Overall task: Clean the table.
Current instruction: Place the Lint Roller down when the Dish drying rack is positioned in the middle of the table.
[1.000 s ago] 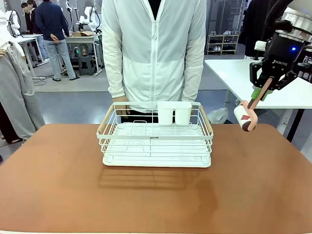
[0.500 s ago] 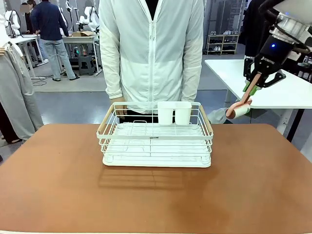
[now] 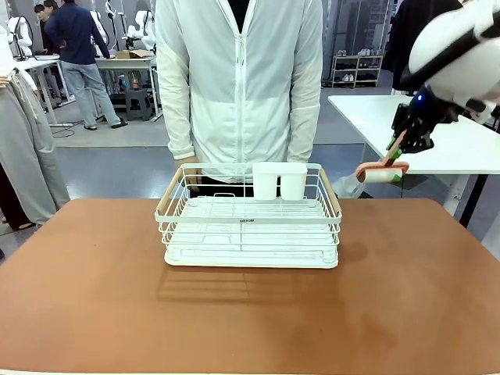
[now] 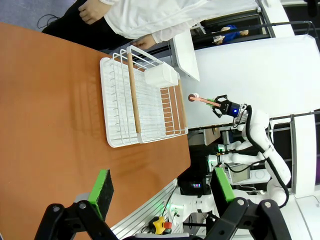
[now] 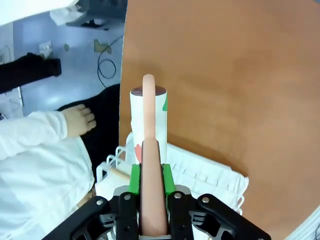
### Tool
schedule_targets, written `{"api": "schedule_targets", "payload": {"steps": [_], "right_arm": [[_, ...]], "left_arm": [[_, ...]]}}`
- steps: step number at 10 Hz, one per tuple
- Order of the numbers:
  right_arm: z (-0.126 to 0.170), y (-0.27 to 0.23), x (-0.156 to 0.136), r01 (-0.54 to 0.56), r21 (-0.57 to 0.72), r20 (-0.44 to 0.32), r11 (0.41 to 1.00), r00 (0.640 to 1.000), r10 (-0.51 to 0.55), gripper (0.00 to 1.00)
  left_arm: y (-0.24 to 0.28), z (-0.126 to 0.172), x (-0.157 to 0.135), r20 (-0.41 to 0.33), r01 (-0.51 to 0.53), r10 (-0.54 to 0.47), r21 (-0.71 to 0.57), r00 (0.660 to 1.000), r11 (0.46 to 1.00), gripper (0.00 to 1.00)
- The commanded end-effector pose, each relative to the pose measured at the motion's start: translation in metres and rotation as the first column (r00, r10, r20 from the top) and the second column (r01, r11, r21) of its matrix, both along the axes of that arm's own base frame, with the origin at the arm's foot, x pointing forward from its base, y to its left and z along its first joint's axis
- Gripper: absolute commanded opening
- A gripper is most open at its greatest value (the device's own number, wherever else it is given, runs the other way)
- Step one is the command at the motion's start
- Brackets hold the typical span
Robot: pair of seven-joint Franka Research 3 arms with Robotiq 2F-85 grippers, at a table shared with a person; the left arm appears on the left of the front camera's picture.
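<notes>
Terracotta matte top with rounded corners: the table (image 3: 406, 305), spread across the foreground of the front view, smooth and unmarked apart from the rack's soft shadow. White wire rack (image 3: 250, 226), rectangular, with pale wooden side handles and two white plastic cups at its far edge, stood on the table's far middle; a small dark label on its front rail was too small to read. Person in a white zip jacket (image 3: 238, 78) stood just behind it, one hand (image 5: 78, 120) hanging at the side in the right wrist view. Right gripper (image 3: 408, 133), black with green pads, was held above the far right corner, jaws clamped tight on the salmon-pink handle of a lint roller (image 3: 380, 172), whose white paper drum lay roughly level in the air. The right wrist view showed green and red print on that drum, unreadable. Left gripper (image 4: 160, 192), seen in its own wrist view, stood wide apart and empty above the table's near edge; that view also showed the roller end-on
</notes>
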State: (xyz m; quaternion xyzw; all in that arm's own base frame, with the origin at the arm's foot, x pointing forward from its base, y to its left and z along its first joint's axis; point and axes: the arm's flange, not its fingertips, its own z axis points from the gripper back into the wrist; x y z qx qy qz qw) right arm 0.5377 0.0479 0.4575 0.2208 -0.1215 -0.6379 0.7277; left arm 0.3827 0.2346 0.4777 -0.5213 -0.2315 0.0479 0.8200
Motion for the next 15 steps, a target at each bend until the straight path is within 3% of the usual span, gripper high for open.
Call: {"api": "schedule_targets", "payload": {"steps": [1, 5, 7, 12, 13, 14, 15], "right_arm": [[-0.022, 0.01, -0.011, 0.077, -0.03, 0.012, 0.997, 0.997, -0.077, 0.21], [-0.077, 0.003, -0.016, 0.122, -0.011, 0.026, 0.992, 0.992, -0.122, 0.21], [-0.096, -0.002, -0.015, 0.097, 0.038, -0.016, 0.995, 0.995, -0.096, 0.21], [-0.114, -0.008, -0.02, 0.059, 0.044, -0.072, 0.997, 0.996, -0.056, 0.21], [-0.113, -0.007, -0.022, 0.049, 0.044, -0.074, 0.998, 0.996, -0.045, 0.3], [-0.114, -0.008, -0.021, 0.043, 0.029, -0.078, 0.999, 0.996, -0.041, 0.49], [-0.114, -0.009, -0.022, 0.043, 0.03, -0.084, 0.999, 0.996, -0.04, 0.61]], "left_arm": [[0.002, 0.001, -0.002, 0.02, 0.008, -0.007, -0.015, 1.0, 1.0, 1.0], [0.002, 0.001, -0.002, 0.02, 0.008, -0.007, -0.015, 1.0, 1.0, 1.0], [0.002, 0.001, -0.002, 0.02, 0.008, -0.007, -0.015, 1.0, 1.0, 1.0], [0.002, 0.001, -0.002, 0.02, 0.008, -0.007, -0.015, 1.0, 1.0, 1.0], [0.002, 0.001, -0.002, 0.02, 0.008, -0.007, -0.015, 1.0, 1.0, 1.0], [0.002, 0.001, -0.002, 0.02, 0.008, -0.007, -0.015, 1.0, 1.0, 1.0], [0.002, 0.001, -0.002, 0.02, 0.008, -0.007, -0.015, 1.0, 1.0, 1.0]]}}
